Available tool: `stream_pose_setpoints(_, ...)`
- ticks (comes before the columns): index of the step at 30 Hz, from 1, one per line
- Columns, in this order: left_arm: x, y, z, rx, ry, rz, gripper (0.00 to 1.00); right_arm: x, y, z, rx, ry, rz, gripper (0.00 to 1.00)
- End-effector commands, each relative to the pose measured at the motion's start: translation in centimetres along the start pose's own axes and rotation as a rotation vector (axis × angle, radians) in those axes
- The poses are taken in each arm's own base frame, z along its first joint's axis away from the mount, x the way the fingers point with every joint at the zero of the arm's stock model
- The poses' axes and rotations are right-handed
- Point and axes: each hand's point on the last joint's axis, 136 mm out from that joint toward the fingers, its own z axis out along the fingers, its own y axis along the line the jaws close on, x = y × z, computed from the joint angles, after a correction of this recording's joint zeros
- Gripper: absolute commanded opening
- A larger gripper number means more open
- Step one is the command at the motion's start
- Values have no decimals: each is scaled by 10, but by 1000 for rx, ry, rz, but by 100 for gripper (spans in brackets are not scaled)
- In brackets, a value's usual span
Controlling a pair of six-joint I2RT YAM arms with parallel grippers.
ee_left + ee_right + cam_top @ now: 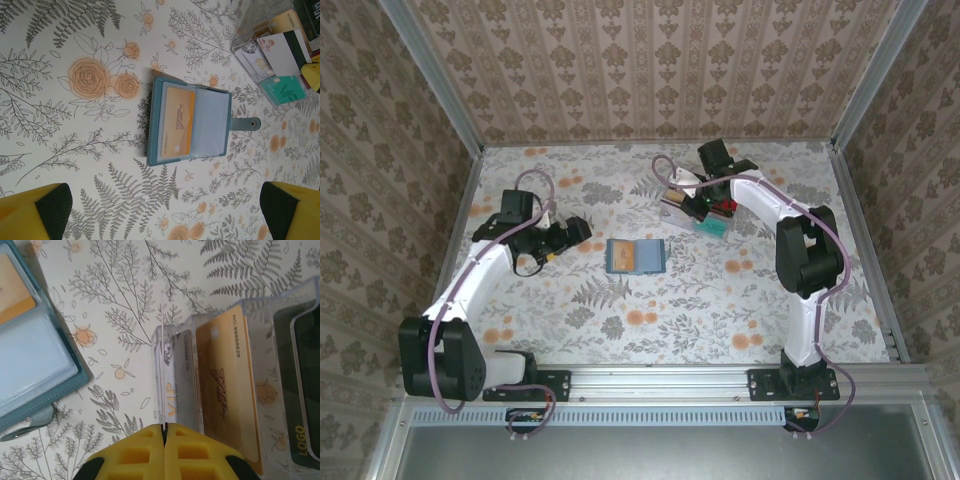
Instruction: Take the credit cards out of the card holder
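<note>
My left pincer (165, 210) is spread wide and holds nothing. The teal card holder (190, 122) lies open on the worktop (75, 150) straight ahead of it, well apart from the fingertips. An orange credit card (177, 120) sits in one clear pocket, and the pocket beside it looks empty.

My right pincer (164, 437) is pressed together just above a clear compartment tray (280, 295), where a gold card (225, 385) and a grey VIP card (176, 390) lie. A thin edge runs into its seam, and I cannot tell if this is a card or the tray wall.

For the orange card, I think I should catch only its free edge, not the sleeve, and pull along the pocket. The left arm is bent at the elbow with the wrist tipped down. The right arm reaches far, wrist pointing down.
</note>
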Motion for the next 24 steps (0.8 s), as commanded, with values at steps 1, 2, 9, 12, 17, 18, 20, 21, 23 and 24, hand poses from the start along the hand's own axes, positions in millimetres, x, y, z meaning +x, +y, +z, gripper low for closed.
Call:
stream_pose_setpoints(1, -1, 0, 3, 18, 5, -19, 100, -1, -4, -1, -8, 17, -21, 0)
stream_pose_setpoints(2, -1, 1, 4, 17, 7, -22, 100, 0, -4, 0, -14, 24, -21, 0)
stream_pose_setpoints(9, 2, 1, 5, 18, 21, -12, 100, 11, -4, 7, -27, 71, -43, 0)
stream_pose_setpoints(12, 2, 2, 5, 18, 22, -12, 100, 15, -4, 8, -29, 92, -58, 0)
stream_pose_setpoints(17, 3, 3, 6, 18, 25, -12, 100, 20, -4, 11, -32, 115, -64, 2)
stream_pose_setpoints(18, 4, 3, 6, 17, 26, -15, 100, 20, -5, 12, -32, 119, -62, 4)
stream_pose_setpoints(20, 4, 2, 6, 20, 25, -14, 100, 20, -6, 13, -32, 122, -53, 7)
stream_pose_setpoints(21, 4, 2, 6, 21, 25, -13, 100, 20, -6, 13, -33, 122, -47, 10)
stream_pose_setpoints(23, 4, 2, 6, 23, 26, -10, 100, 15, -5, 10, -34, 105, -38, 18)
stream_pose_setpoints(24, 3, 2, 7, 22, 27, -8, 100, 11, -7, 7, -27, 92, -32, 20)
